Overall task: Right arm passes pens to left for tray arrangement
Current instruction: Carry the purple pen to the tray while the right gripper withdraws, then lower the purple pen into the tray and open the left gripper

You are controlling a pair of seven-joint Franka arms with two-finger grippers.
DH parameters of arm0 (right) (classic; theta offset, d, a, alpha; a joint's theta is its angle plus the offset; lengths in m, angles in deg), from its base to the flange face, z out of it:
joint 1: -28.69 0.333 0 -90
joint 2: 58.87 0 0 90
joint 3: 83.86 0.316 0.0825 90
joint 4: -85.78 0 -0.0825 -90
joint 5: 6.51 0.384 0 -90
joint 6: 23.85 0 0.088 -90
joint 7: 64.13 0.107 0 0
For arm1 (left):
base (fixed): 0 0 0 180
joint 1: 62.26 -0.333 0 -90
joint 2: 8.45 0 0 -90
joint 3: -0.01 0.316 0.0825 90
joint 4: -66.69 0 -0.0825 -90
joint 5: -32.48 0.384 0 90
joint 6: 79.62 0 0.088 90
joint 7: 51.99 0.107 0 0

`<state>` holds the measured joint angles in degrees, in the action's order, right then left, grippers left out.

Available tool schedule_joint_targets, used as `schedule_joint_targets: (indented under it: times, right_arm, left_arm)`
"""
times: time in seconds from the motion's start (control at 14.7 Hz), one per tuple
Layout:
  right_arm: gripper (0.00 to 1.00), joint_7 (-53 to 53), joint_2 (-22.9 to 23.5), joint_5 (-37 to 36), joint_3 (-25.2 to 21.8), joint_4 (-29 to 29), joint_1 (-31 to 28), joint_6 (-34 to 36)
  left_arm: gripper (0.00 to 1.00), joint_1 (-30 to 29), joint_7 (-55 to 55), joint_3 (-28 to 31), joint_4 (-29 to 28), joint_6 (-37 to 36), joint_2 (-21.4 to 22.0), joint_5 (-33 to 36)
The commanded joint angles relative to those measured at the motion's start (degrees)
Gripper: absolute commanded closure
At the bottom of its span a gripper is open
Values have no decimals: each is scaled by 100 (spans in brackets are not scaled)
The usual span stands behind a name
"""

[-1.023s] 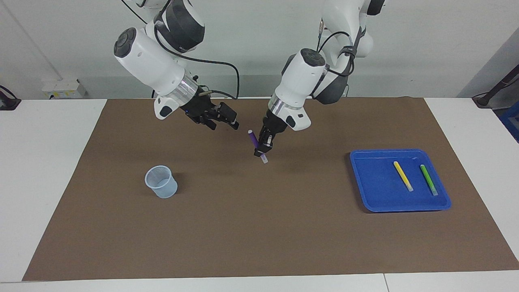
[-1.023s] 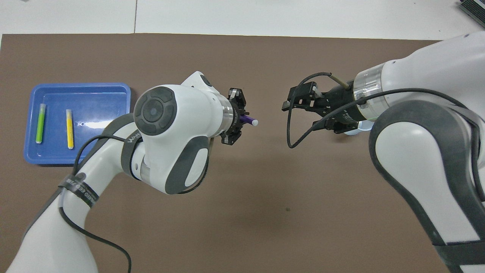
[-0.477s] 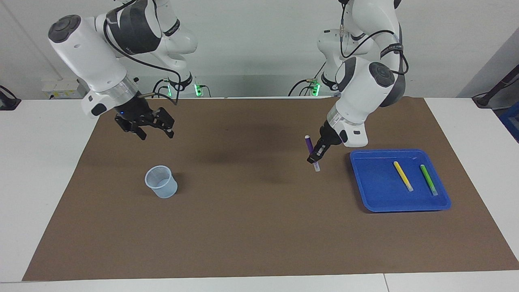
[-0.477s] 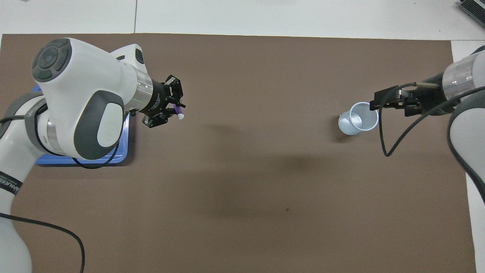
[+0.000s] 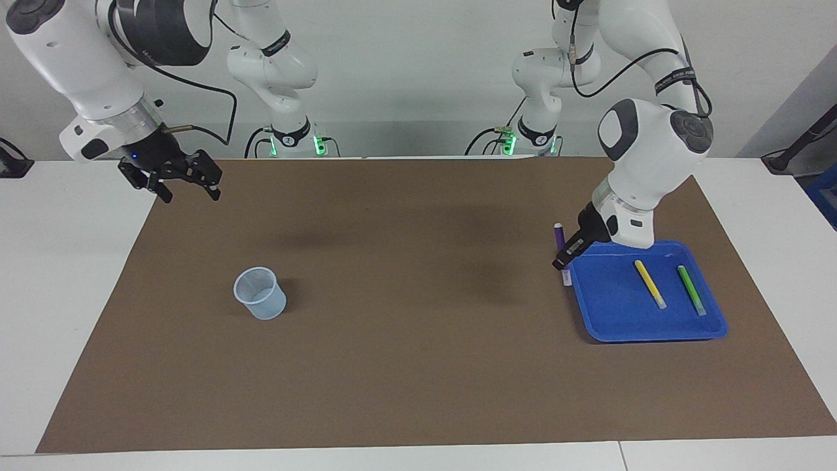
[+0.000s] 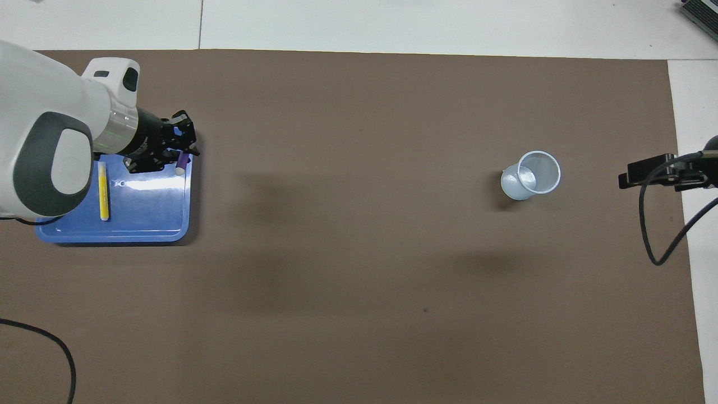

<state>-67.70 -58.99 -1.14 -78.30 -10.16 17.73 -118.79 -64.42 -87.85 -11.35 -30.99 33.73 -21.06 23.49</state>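
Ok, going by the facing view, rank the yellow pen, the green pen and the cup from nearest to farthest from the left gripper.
From the left gripper, shut on the purple pen:
1. Yellow pen, in the blue tray.
2. Green pen, beside it in the tray.
3. Cup, toward the right arm's end.

The left arm bends down from its elbow, wrist angled downward, and its left gripper (image 5: 562,261) is clamped shut around something thin. The right arm is raised and drawn back, its right gripper (image 5: 186,188) spread wide, holding nothing.
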Motion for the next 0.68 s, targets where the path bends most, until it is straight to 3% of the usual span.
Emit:
schedule_joint_targets:
  times: [0.0, 0.27, 0.61]
  right_arm:
    - [0, -30, -155, -124, 86, -232, 112, -139]
    - [0, -30, -146, -124, 86, -206, 138, -139]
    - [0, -47, -146, -124, 86, -206, 138, -148]
  left_arm:
    - [100, -284, 964, -16, -189, -121, 180, 563]
    - [100, -530, 1950, -16, -523, 458, 163, 1048]
    - [100, -811, 2478, -16, -559, 1179, -285, 1532]
